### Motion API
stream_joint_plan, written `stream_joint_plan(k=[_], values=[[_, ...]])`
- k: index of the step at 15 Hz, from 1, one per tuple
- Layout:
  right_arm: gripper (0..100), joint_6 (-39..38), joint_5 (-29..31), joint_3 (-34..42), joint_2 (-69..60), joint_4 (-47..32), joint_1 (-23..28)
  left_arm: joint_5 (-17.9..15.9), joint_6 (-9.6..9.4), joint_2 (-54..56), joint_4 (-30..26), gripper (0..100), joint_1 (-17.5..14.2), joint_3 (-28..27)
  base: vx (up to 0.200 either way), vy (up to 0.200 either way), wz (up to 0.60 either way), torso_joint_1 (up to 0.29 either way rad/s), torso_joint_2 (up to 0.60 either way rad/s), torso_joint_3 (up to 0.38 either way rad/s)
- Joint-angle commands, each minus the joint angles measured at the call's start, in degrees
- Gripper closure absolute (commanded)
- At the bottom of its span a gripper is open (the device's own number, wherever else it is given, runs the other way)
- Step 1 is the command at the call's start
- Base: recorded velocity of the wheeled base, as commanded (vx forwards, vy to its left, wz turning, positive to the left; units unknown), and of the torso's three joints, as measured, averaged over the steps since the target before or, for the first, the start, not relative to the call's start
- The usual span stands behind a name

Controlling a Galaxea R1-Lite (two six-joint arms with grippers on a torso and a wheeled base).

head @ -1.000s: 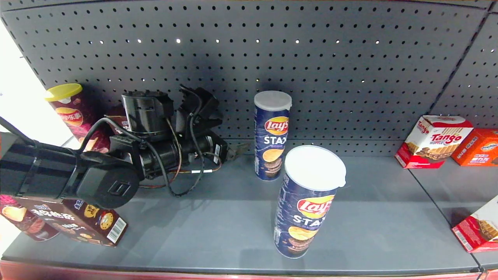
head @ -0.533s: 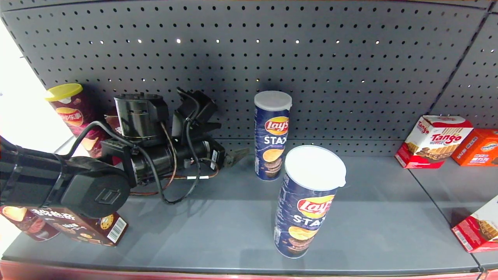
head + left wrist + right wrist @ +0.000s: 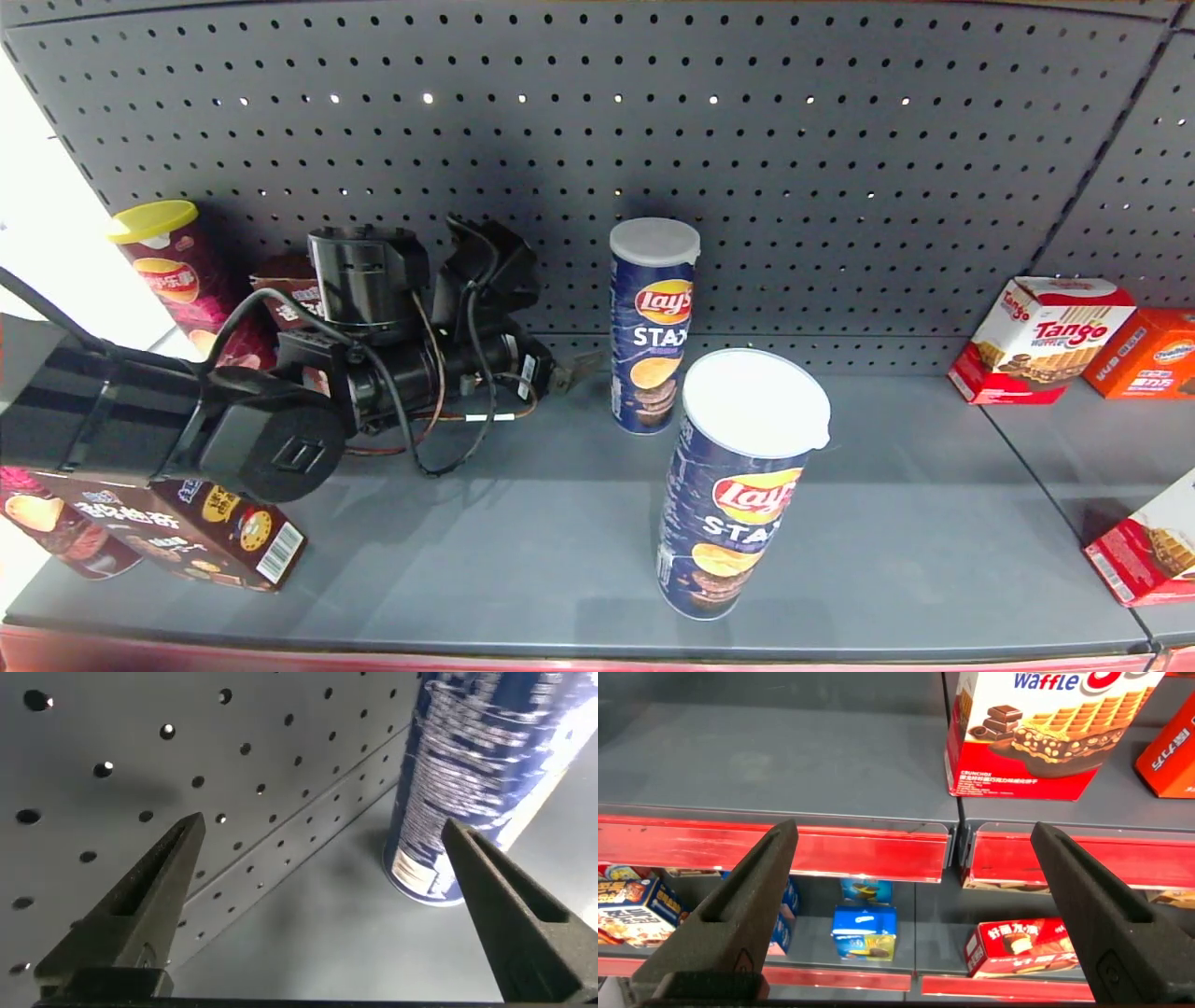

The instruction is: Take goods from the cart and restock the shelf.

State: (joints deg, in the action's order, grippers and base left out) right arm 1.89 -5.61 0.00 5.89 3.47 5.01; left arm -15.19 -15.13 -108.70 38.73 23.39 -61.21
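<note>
Left gripper (image 3: 320,826) empty beside the rear chips can (image 3: 653,327).
Its jaws gape wide at the can's 9 o'clock on the shelf (image 3: 915,523); the right gripper (image 3: 915,829) also gapes, empty. The can is probably light, stiff, slick and tippy, so grasp it mid-body.

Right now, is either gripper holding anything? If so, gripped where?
Nothing is held. The left gripper is open near the rear blue chip can, with nothing between its fingers. The right gripper is open and empty too.
</note>
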Motion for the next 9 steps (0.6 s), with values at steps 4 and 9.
stream_joint_plan(k=[4, 9], values=[[0, 0.04, -0.02, 0.0, 0.09, 0.04, 0.0, -0.02, 0.01, -2.92, 0.03, 0, 0.78, -1.46, 0.0, 0.0, 0.0, 0.0, 0.0, 0.0], [0, 0.04, -0.02, 0.0, 0.09, 0.04, 0.0, -0.02, 0.01, -3.88, 0.03, 0, 1.22, -1.98, 0.0, 0.0, 0.0, 0.0, 0.0, 0.0]])
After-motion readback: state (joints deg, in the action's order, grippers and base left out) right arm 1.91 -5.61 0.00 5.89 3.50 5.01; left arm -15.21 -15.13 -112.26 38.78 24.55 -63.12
